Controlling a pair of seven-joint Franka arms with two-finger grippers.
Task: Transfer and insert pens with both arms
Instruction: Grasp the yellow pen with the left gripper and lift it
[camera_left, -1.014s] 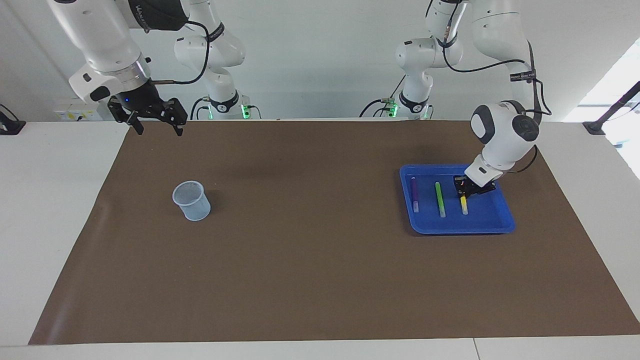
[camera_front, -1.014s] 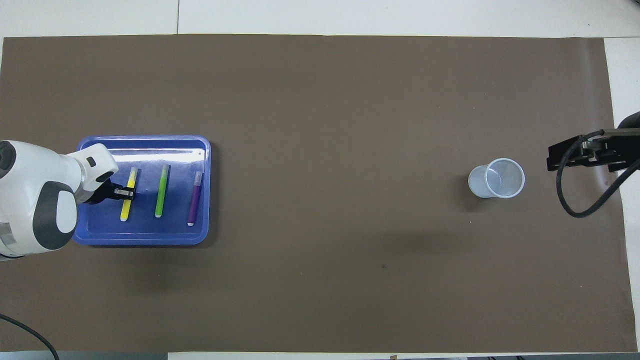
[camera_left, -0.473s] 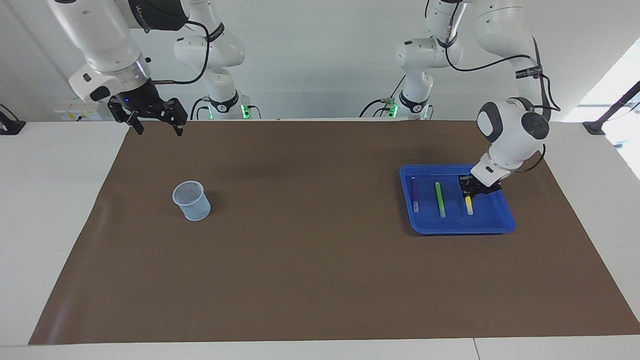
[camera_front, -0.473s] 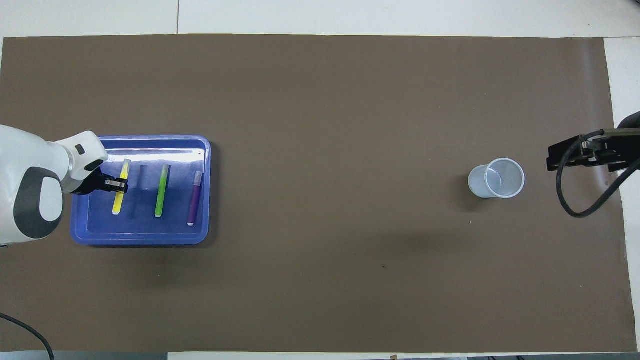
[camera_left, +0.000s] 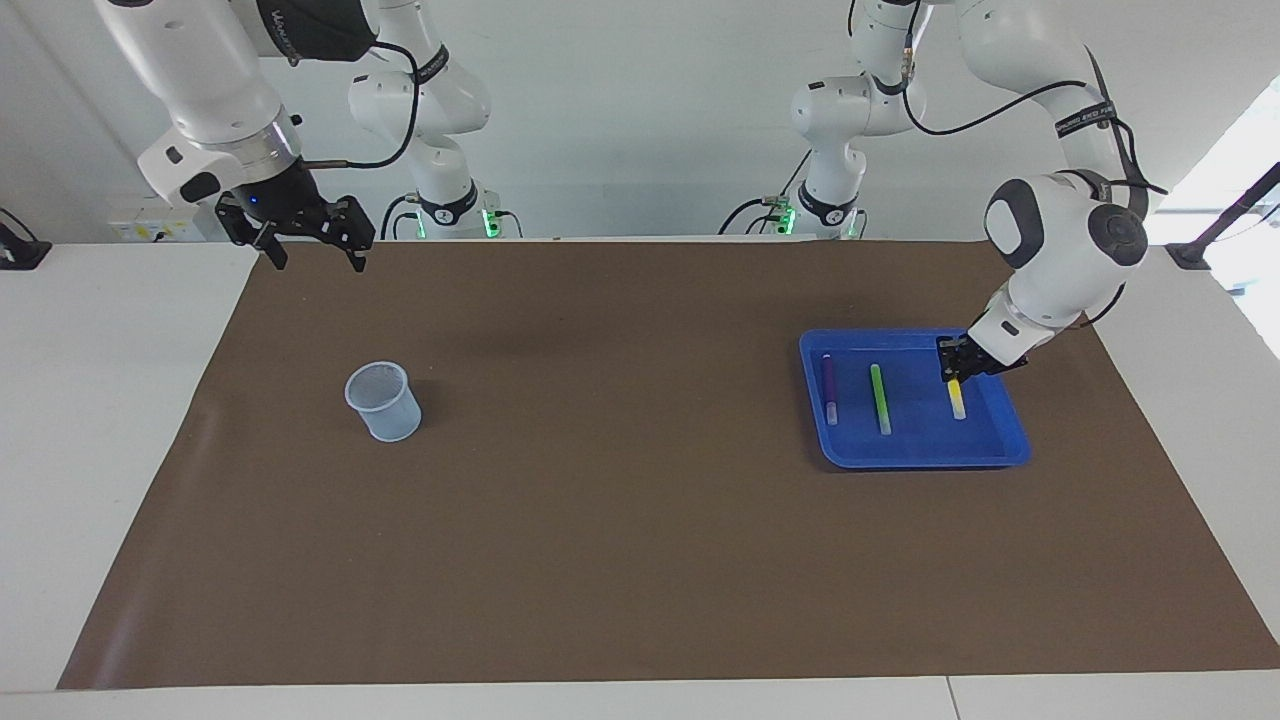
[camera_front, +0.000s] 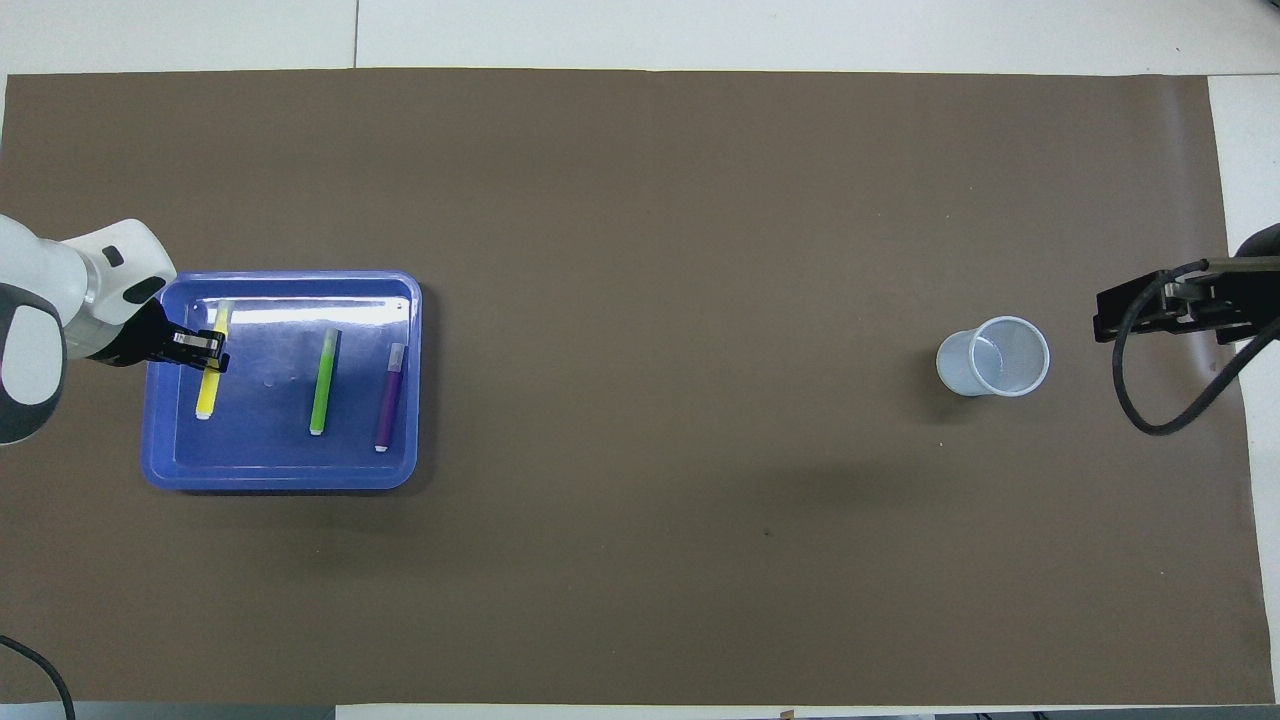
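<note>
Left gripper (camera_left: 955, 372) is clenched on the yellow pen (camera_left: 957, 399), gripping it around its middle while the rest of the pen sticks out past the fingertips, and it hangs over the blue tray (camera_left: 1010, 455) at the left arm's end of the counter. In the overhead view the same gripper (camera_front: 205, 348) crosses the yellow pen (camera_front: 207, 385) partway along its length, above the edge of the tray (camera_front: 280, 478) that lies closest to the left arm's end. Whether the pen's pale tip touches the tray floor cannot be told. Lying flat in the tray are the green pen (camera_left: 880, 398), about in the middle, and the purple pen (camera_left: 829, 390), just beside it toward the right arm's end; both lie roughly parallel and apart from each other, their pale ends pointing away from the robots. A pale blue mesh cup (camera_left: 382, 401) stands upright on the brown mat (camera_left: 600, 560) well apart from the tray, toward the right arm's end of the counter. Right gripper (camera_left: 312, 250) waits with its jaws spread wide and nothing between them, raised over the mat's edge at the right arm's end.
</note>
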